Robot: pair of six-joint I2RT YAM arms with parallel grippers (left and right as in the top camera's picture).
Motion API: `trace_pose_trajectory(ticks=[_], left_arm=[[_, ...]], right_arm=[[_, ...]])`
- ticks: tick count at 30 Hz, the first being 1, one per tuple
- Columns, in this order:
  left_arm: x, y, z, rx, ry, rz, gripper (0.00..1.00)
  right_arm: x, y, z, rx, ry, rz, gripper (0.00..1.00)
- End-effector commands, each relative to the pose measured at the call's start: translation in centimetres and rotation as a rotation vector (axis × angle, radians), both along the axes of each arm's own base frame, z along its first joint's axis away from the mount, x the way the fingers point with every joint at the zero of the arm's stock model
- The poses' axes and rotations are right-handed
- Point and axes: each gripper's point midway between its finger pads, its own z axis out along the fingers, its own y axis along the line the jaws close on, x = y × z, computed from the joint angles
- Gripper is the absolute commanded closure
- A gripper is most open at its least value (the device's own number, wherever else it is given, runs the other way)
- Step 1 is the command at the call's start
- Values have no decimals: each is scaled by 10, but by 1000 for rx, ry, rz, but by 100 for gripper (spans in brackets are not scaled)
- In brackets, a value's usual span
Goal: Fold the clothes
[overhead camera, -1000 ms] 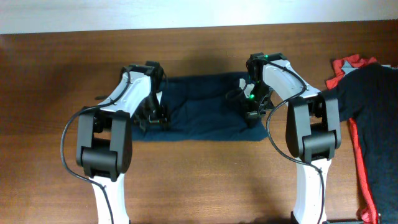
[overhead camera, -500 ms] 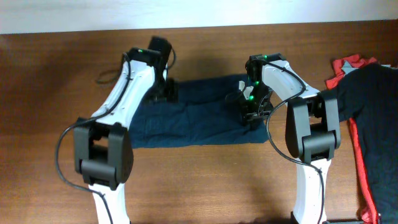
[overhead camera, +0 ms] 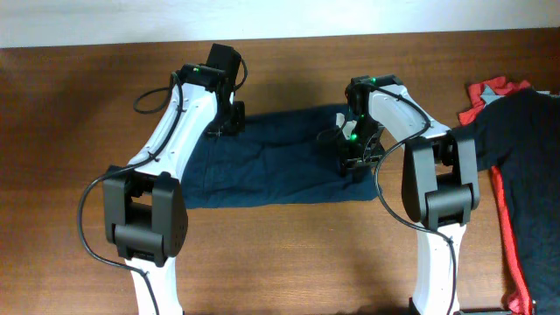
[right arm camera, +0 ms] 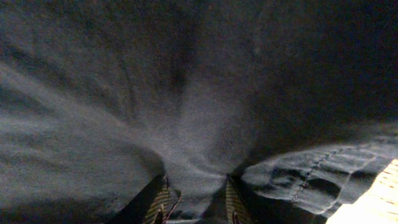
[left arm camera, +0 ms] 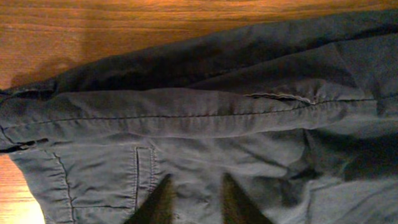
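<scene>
Your left claw (left arm camera: 196,190) is hovering with its fingers apart and nothing between them, over the far left corner of the shorts (overhead camera: 271,166), which are lying spread across the middle of the surface (overhead camera: 70,131), nearer its far edge. Your right claw (right arm camera: 196,199) is low over the navy fabric at the shorts' right end, fingers partly open. At the right edge, a black shirt (overhead camera: 525,131) is lying over a red garment (overhead camera: 483,94).

Left arm (overhead camera: 179,118) and right arm (overhead camera: 404,109) are showing white shells, black joints. Black cables (overhead camera: 86,210) are looping alongside; green lights (overhead camera: 353,136) are glowing.
</scene>
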Motion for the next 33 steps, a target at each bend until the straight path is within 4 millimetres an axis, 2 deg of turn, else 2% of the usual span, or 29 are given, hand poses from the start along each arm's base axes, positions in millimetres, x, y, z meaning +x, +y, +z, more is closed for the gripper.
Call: trace_pose_trajectory(ticks=[1, 4, 11, 13, 16, 18, 21, 23, 26, 29, 30, 32, 33], left_arm=[[1, 3, -15, 20, 25, 1, 79], [3, 4, -30, 32, 43, 3, 80], [20, 27, -74, 135, 45, 39, 80], [27, 37, -81, 148, 34, 58, 80], [42, 55, -79, 167, -19, 92, 80], [53, 69, -74, 158, -52, 115, 80], [59, 82, -69, 156, -65, 144, 80], [61, 88, -65, 156, -70, 148, 80], [68, 89, -48, 153, -90, 153, 81], [77, 80, -8, 117, -145, 147, 81], [79, 74, 7, 86, -165, 139, 81], [81, 63, 27, 33, -193, 124, 80], [81, 59, 37, 9, -205, 116, 81]], right_arm=[[4, -13, -20, -69, -11, 20, 63], [4, -13, -20, -69, -11, 20, 64], [3, -13, -20, -68, -10, 20, 63], [5, -13, -20, -68, -15, 19, 64], [10, -12, -22, -64, -37, 19, 63], [12, -10, -22, -54, -47, 15, 63], [14, -9, -22, -54, -52, 1, 63], [16, -9, -22, -54, -57, -5, 64], [24, -6, -15, -50, -75, -53, 64], [46, 7, 21, 16, -158, -62, 64], [53, 9, 39, 27, -193, -60, 65], [60, 15, 64, 53, -237, -56, 65], [62, 19, 77, 65, -259, -53, 69]])
